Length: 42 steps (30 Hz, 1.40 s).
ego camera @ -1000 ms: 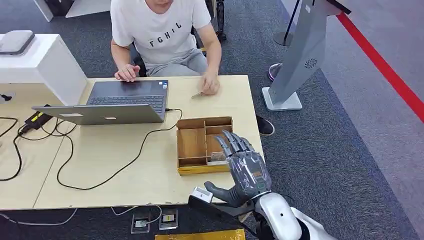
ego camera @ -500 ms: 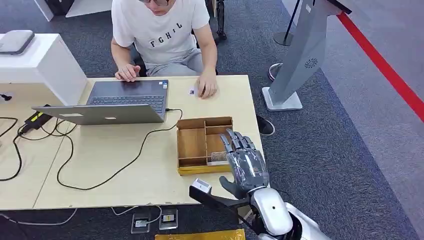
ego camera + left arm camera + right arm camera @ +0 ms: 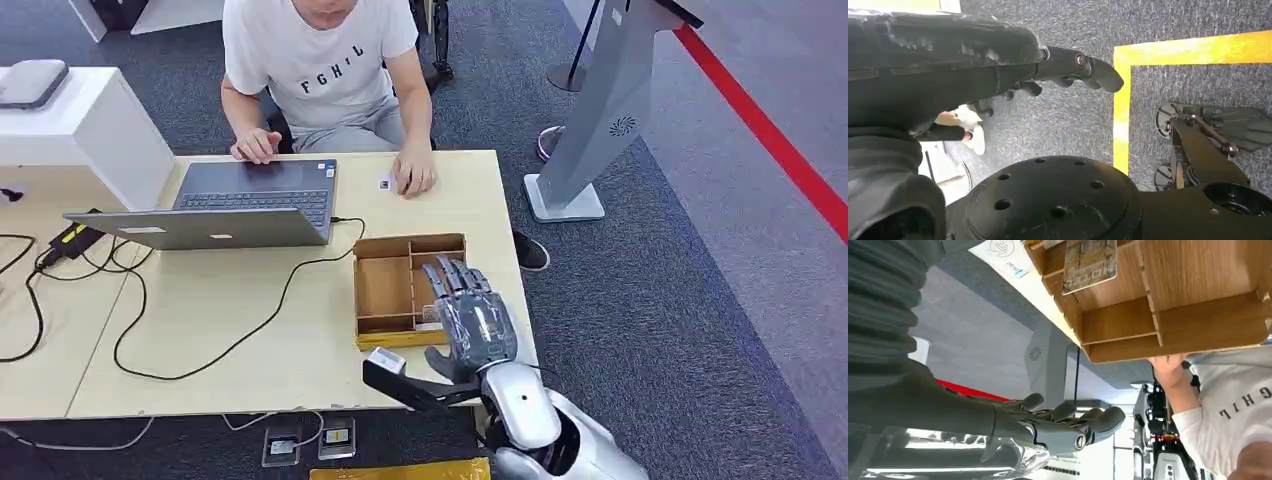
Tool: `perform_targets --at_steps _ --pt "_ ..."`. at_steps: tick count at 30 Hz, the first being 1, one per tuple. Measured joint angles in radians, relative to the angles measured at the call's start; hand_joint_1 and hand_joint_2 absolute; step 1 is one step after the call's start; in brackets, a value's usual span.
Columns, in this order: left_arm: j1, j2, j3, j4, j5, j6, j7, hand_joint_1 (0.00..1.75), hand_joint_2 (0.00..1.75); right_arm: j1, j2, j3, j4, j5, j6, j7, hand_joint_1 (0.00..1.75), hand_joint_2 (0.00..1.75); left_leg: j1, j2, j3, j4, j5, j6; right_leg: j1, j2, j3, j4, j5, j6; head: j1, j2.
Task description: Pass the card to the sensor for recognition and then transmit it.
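Card, 1, lies in wooden tray w/ right hand spread empty above; left hand unclear.

The person's white shirt bears black letters reading "FGHIL" across the chest. In the right wrist view the same letters show partly, turned, as "GHIL".
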Motion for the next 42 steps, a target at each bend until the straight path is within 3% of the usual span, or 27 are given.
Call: perform_targets --at_steps 42 --pt "-0.002 0.0 0.0 0.0 -0.021 -0.001 0.007 0.0 0.0 -0.085 0.061 0.024 0.2 -0.122 0.009 -0.002 0.0 1.75 0.0 0.0 0.0 0.0 0.0 0.0 0.0 0.0 0.0 0.0 0.0 0.0 0.0 0.0"
